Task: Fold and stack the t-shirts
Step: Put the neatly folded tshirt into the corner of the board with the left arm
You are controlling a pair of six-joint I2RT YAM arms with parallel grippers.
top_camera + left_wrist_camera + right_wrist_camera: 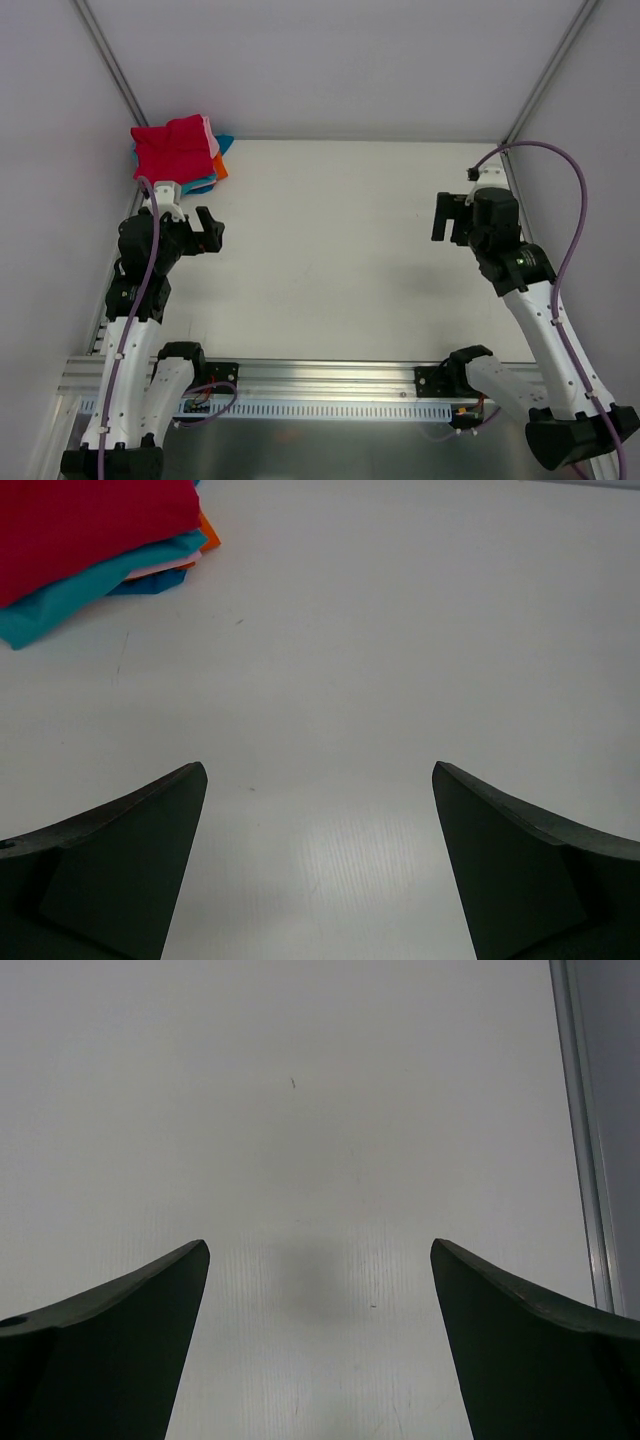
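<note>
- Looking down my left wrist camera, I see the left gripper (320,865) with its jaws spread wide, holding nothing, only bare table (380,660) between the fingers (120,870).
- On the right wrist camera the right gripper (320,1345) shows the same: jaws fully apart, nothing held or touched, with its soft shadow on the white surface below.
- From the top camera I see both arms raised over the table (340,260), the left gripper (206,231) on the left side and the right gripper (447,216) on the right side, well apart from each other.
- An aluminium rail (585,1160) runs along the table's right edge, near the right gripper.
- Farther out, the t-shirts (178,152) sit as a folded stack in the far left corner of the table, against the wall.
- In that stack, red (90,525) lies on top, with teal (70,605) directly beneath it, and slivers of pink, blue and orange (208,530) peeking out at the lower edges.
- My left gripper is near the stack but clear of it; from the top view I cannot tell how high it hangs.
- My right gripper is far from the stack, across the table.
</note>
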